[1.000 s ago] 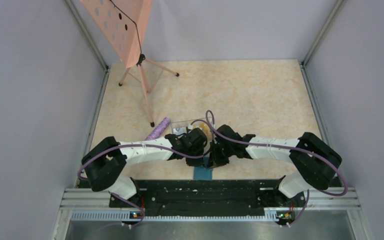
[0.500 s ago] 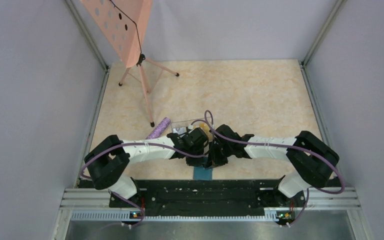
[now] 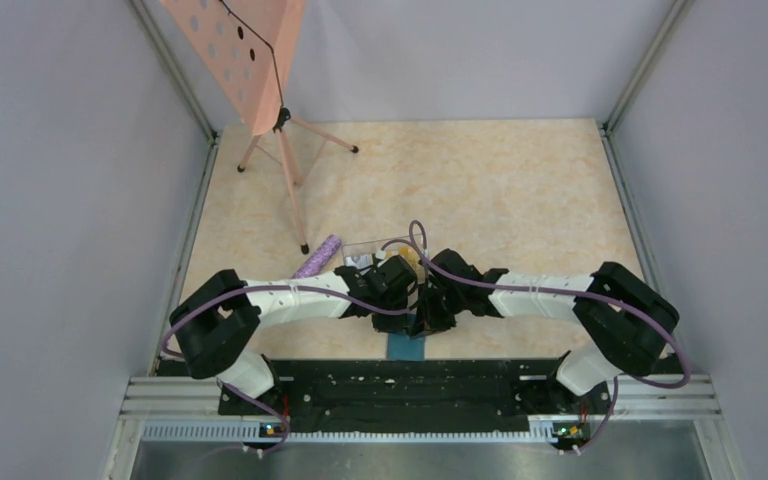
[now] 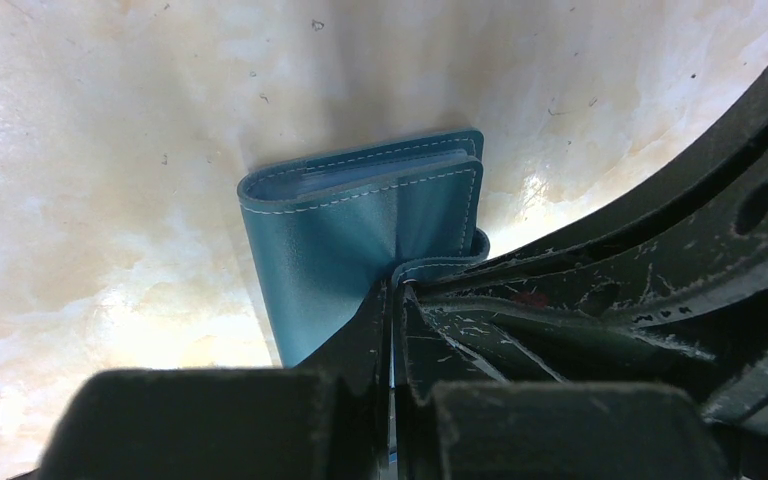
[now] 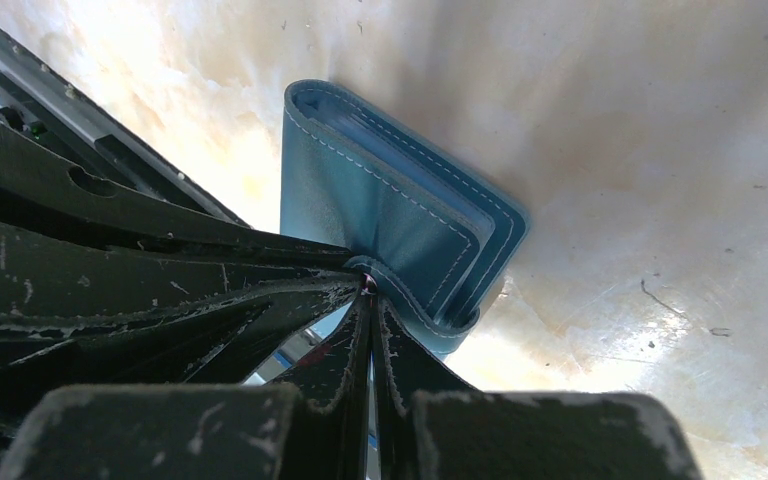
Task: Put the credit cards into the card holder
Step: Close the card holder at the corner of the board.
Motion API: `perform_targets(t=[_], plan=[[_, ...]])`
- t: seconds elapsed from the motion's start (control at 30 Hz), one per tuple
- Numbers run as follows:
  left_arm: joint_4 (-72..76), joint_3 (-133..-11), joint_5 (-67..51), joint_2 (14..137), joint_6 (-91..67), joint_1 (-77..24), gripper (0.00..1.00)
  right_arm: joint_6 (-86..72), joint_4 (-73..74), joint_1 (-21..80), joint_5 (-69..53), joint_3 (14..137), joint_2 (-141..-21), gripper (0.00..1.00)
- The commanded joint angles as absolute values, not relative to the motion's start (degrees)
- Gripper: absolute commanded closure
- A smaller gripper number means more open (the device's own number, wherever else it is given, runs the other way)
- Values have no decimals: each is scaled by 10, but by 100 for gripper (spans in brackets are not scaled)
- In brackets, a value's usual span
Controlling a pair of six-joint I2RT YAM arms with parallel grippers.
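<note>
Top external view gives you both arms folded inward over the middle of the table's [image 3: 500, 190] near edge, the left gripper [image 3: 392, 283] and right gripper [image 3: 440, 300] almost touching each other. Just below them a strip of the teal card holder [image 3: 406, 347] shows, right at that near edge.

From the left wrist you see the card holder [image 4: 360, 230] folded, its lighter blue inside visible as a thin band between the two stitched covers. The left gripper [image 4: 397, 290] is clamped on the edge of the nearer cover, by the small tab, with the other arm's black fingers pressed in alongside. From the right wrist the right gripper [image 5: 368, 285] is likewise pinched tight on the card holder [image 5: 390, 210] at the same spot, so both hands grip it. You cannot tell whether it rests on the table or hangs just above it.

Behind the grippers sits a clear container [image 3: 360, 247], contents unclear, with a purple roll [image 3: 317, 257] beside it. A pink music stand [image 3: 245, 60] stands at the far left corner
</note>
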State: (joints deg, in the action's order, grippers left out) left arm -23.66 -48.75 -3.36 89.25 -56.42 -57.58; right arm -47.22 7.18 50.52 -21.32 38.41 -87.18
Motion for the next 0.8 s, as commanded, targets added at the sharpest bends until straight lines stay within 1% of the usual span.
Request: perform_targets(t=[0.0,0.43,0.5,0.77], plan=[[-270,-463,-17,929,-568,-592,100,-471,69,519,-179,390,-857,100],[-277,-488,-6,867,-563,-592,100,-472,60,519,-168,379,-831,100],[-283,-490,14,864,-563,-592,100,-473,60,519,-170,379,-835,100],[-283,-478,11,868,-564,-592,100,-474,48,520,-181,374,-852,100]])
